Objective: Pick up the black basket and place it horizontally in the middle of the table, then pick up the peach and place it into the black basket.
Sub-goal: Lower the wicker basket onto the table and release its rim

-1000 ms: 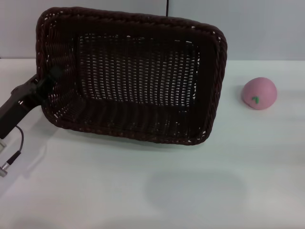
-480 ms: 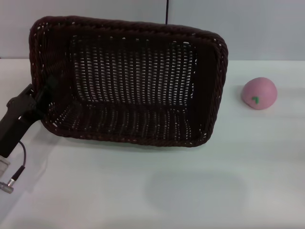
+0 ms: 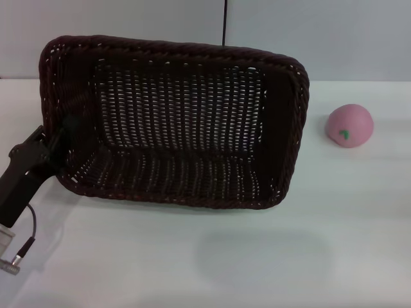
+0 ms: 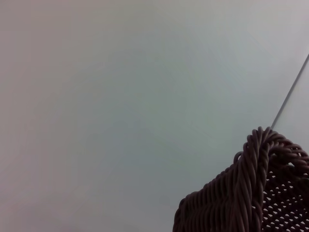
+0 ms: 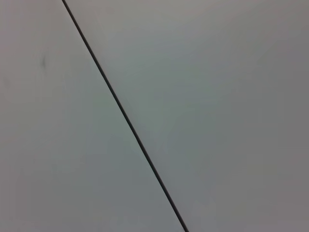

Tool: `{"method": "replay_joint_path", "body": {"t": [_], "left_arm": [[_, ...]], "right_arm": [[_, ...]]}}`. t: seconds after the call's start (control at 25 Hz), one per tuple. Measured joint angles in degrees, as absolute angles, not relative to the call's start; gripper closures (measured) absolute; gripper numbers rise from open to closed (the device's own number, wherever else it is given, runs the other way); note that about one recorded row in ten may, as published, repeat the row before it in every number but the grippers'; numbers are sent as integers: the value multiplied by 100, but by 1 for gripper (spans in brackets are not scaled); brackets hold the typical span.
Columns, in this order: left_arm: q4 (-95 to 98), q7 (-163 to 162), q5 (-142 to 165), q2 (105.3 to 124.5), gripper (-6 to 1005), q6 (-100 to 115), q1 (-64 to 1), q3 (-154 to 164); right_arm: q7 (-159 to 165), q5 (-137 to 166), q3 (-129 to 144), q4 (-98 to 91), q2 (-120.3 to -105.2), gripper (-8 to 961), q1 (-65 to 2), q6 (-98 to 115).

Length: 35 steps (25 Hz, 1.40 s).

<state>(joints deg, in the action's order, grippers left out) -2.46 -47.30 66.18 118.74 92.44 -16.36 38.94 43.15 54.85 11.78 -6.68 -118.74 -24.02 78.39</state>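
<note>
While the left gripper [image 3: 56,142] pinches the left short wall of the black basket [image 3: 173,122], the basket hangs tilted above the table [image 3: 212,256], its open mouth turned toward the head camera so the woven bottom shows behind the lattice walls. A soft shadow lies on the white top beneath it, nearer the camera. To the basket's right, well apart from its braided rim, the peach [image 3: 349,126] rests on the table with its green leaf mark facing forward. From the left wrist camera only a corner of the basket's braided rim [image 4: 251,193] shows against a pale wall (the fingers themselves lie outside that picture). No part of the right gripper appears in any view, so its jaws cannot be judged.
</note>
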Motion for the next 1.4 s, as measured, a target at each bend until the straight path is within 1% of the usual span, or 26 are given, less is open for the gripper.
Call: {"method": "replay_joint_path", "body": {"t": [0.68,1.4], "left_arm": [[-363,-4368,6660,11872,708,9270,-1520,3964],[-588,-4212,6670,11884,686,9091,-1614,3930]], "right_arm": [[4312,5493,1178,-659,-11883,210,-2398,7840],[4299,5462,1178,-685,-11874,210,-2435,7726]]}}
